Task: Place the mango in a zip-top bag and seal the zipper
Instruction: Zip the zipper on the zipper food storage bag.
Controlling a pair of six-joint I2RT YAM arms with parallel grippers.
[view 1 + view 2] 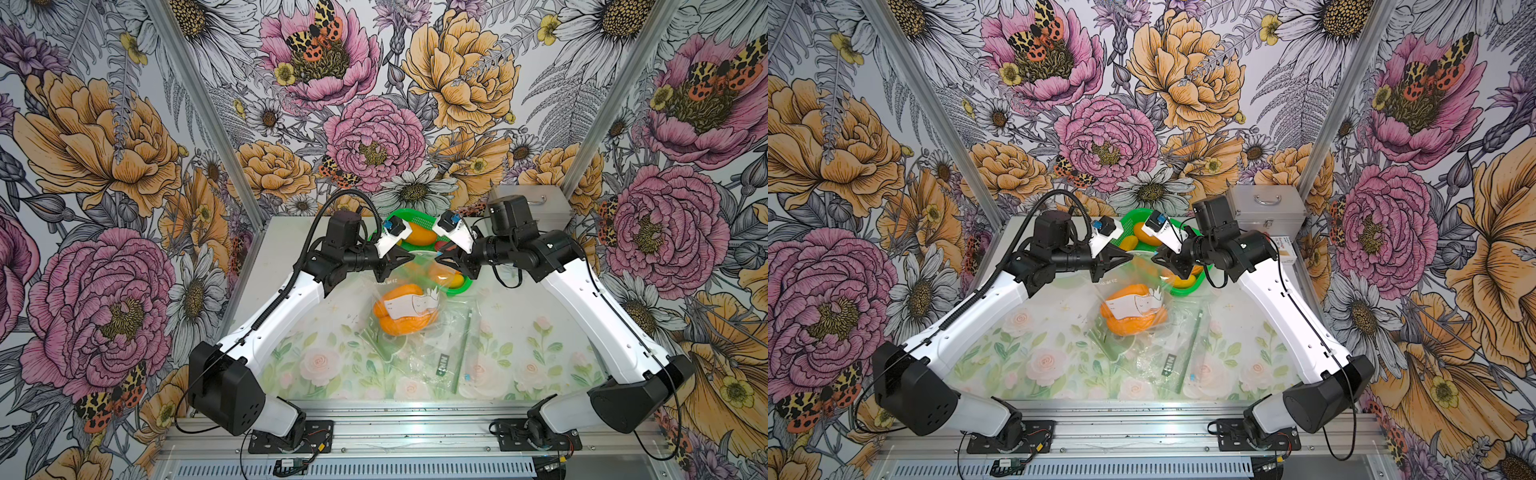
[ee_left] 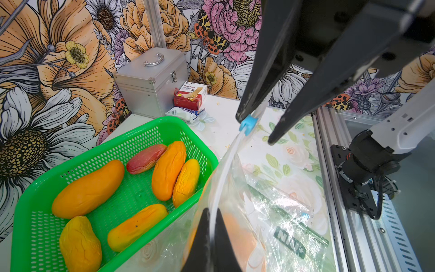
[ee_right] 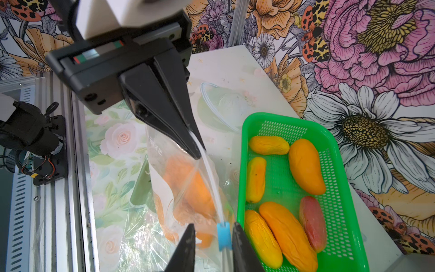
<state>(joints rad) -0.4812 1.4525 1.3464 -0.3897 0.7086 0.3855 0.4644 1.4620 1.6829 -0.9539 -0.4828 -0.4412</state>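
Right wrist view looks down on a clear bag [image 3: 164,153] held up just beside a green basket [image 3: 240,164], with more than one orange mango [image 3: 195,188] inside it. The left gripper [image 3: 196,152] is clamped tight on one end of the bag's white zipper strip [image 3: 211,179]. The right gripper [image 3: 213,225] sits at the strip's other end, its jaws a narrow way apart, one on each side of the blue slider [image 3: 223,235]. The slider lies close against the jaw nearer the basket, and a gap shows on its other side. The strip runs in a gentle curve from one gripper to the other, along the basket's long wall. The mangoes sit below that strip, lower than both grippers and between them, touching neither. In both top views the mangoes lie low in the bag, on the side of the basket that faces the arm bases. Six more mangoes [image 3: 306,164] lie in the basket, five yellow-orange and one red. Whether the zipper is closed along its whole length cannot be told.
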